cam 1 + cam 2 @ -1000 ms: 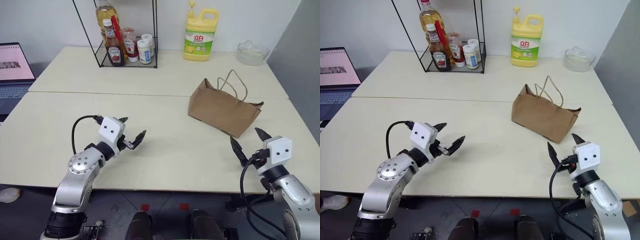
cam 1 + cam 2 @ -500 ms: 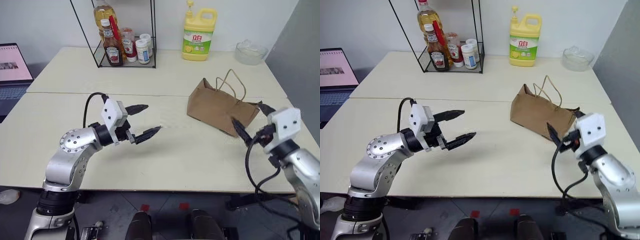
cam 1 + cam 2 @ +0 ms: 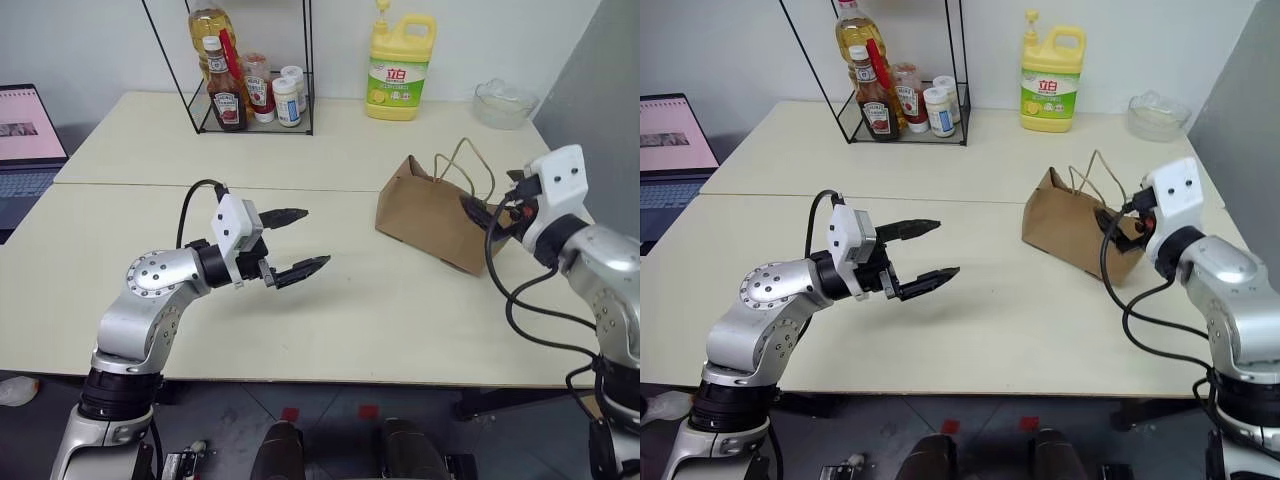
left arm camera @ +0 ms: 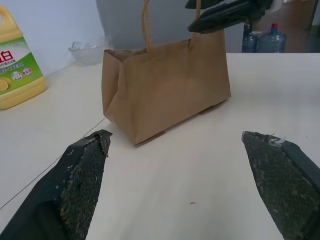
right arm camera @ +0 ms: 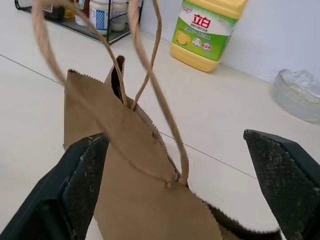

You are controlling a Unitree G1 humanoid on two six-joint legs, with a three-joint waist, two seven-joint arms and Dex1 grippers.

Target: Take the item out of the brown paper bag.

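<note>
Eye views: over the last second the right gripper (image 3: pixel 1118 222) has risen from low beside the near edge of the surface (image 3: pixel 360 320) to the top of the brown paper bag (image 3: pixel 435 215), at the bag's right end by its cord handles (image 3: pixel 470 165). The left gripper (image 3: pixel 292 243) has also lifted and swung inward, and now hangs over the surface, aimed toward the bag but well apart from it. This reads as the approach to the bag's mouth; the removal itself is not yet begun. The item cannot be seen here and is presumably inside the bag. Both grippers are spread wide and hold nothing.

Left wrist view: the left gripper's fingers (image 4: pixel 82 172) stand far apart with bare surface between them. The bag stands upright ahead, and the right gripper's dark fingers are at its upper rim. Whether they touch the paper cannot be told.

Right wrist view: the right gripper's fingers (image 5: pixel 82 180) straddle the bag's rim, one on each side of the handles, spread wide and gripping nothing. The mouth shows as a narrow dark slit, and no item shows in it.
</note>
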